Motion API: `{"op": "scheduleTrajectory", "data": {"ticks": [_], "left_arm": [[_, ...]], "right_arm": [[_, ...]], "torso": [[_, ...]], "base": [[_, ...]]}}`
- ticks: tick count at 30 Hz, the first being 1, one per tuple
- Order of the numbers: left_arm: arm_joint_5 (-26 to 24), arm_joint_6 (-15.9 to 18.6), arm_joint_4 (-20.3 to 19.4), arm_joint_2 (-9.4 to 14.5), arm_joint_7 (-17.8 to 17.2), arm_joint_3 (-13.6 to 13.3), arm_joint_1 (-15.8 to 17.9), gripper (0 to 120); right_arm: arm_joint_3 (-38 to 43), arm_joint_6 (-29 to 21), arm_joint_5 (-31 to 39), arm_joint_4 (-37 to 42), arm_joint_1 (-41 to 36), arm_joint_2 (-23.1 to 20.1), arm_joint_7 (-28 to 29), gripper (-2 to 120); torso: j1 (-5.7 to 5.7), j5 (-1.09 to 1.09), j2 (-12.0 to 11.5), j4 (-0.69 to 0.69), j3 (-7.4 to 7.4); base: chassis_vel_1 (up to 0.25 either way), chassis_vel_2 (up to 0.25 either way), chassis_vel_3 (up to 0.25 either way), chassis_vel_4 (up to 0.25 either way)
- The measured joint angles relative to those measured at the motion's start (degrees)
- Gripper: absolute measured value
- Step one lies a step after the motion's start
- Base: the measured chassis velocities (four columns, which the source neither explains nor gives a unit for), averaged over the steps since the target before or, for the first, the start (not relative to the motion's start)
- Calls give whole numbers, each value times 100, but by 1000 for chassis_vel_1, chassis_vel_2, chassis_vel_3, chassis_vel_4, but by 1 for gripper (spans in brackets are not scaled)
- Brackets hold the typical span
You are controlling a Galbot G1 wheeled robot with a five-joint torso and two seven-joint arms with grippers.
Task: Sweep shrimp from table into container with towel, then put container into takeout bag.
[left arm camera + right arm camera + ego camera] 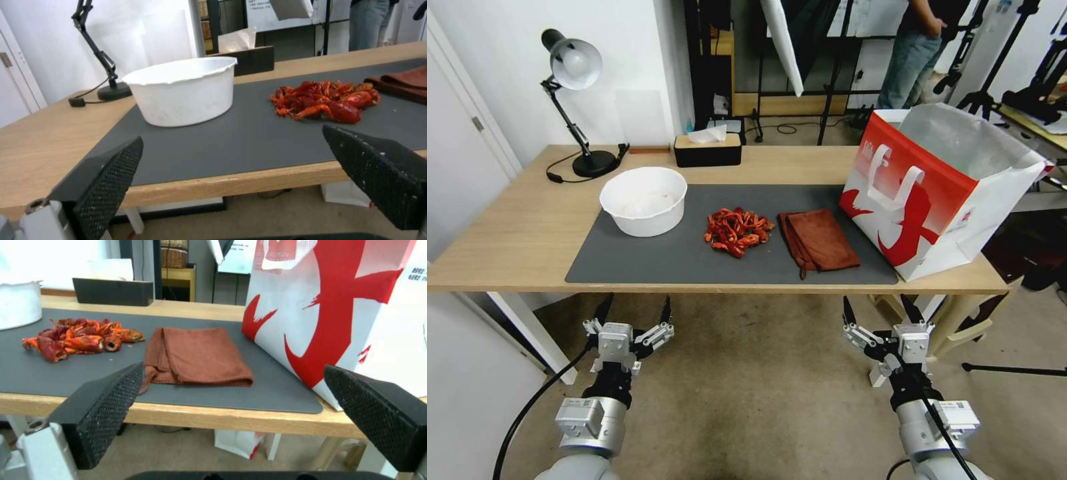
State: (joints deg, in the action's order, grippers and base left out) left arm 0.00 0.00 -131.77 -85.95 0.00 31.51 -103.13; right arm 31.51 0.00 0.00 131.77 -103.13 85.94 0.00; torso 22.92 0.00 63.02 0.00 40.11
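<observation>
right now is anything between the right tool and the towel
Nothing visible. The right tool, open, hangs in front of the table edge; the towel lies flat just beyond, shrimp and takeout bag beside it.

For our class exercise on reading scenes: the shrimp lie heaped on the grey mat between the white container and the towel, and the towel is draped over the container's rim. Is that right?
Not quite. The towel lies folded flat on the mat, between the shrimp and the takeout bag, well apart from the container. The head view shows it; the rest holds.

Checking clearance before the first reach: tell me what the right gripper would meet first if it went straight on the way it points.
Probably the takeout bag: the open right gripper sits higher than the table's near edge and the towel; depth is unclear.
</observation>
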Motion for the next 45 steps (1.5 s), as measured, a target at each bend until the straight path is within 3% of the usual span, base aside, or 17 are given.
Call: {"op": "scheduleTrajectory", "data": {"ticks": [14, 17, 18, 19, 21, 25, 45], "left_arm": [[-43, 20, 0, 25, -25, -7, 18, 100], [-459, 259, -3, 259, -277, -119, 200, 100], [-459, 259, -3, 259, -277, -119, 200, 100], [-713, 406, -7, 402, -427, -192, 311, 100], [-1225, 708, -26, 690, -739, -336, 527, 100], [-1663, 840, -27, 928, -938, -443, 712, 100], [-1696, 708, 32, 944, -866, -433, 707, 100]], "right_arm": [[-6, -178, -47, 44, 13, 78, -54, 100], [-63, -951, -268, 256, 77, 432, -314, 100], [-63, -951, -268, 256, 77, 432, -314, 100], [-82, -1196, -333, 326, 101, 551, -400, 100], [-75, -1347, -354, 384, 141, 619, -463, 100], [-63, -1364, -354, 400, 159, 618, -492, 100], [-22, -1352, -281, 391, 229, 637, -500, 100]], "torso": [[0, 0, 0, 0, 0], [0, -1, 0, 1, 0], [0, -1, 0, 1, 0], [0, -2, 0, -2, 0], [0, -2, 0, 0, 0], [0, -2, 0, -2, 0], [0, 0, 0, 0, 0]], "base": [[0, 0, 0, 0], [0, 0, 0, 0], [0, 0, 0, 0], [0, 0, 0, 0], [0, 0, 0, 0], [0, 0, 0, 0], [0, 0, 0, 0]]}}
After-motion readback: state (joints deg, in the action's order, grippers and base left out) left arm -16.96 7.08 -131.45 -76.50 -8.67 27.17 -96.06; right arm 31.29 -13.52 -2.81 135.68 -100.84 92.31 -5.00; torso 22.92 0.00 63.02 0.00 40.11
